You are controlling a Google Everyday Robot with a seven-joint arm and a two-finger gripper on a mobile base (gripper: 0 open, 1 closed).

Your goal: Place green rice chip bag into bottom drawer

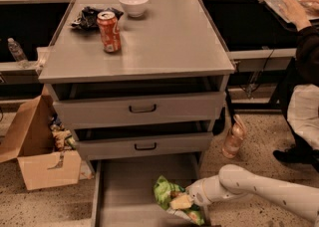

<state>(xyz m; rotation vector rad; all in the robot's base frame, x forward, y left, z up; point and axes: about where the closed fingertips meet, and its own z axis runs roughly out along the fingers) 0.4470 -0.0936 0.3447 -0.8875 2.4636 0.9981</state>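
Note:
The green rice chip bag (172, 199) is a crinkly light-green snack bag with yellow chip pictures. It sits low over the right side of the open bottom drawer (124, 191), a wide grey tray pulled out from under the cabinet. My gripper (192, 197) reaches in from the right on a white arm (259, 192) and is shut on the bag's right edge. A pale yellow finger shows in front of the bag. I cannot tell whether the bag touches the drawer floor.
Two upper drawers (142, 109) with dark handles stand slightly open above. On the cabinet top are an orange soda can (109, 32), a black wrapper (87, 17) and a white bowl (133, 3). A cardboard box (37, 151) stands left, a bottle (234, 137) right, a seated person (304, 86) far right.

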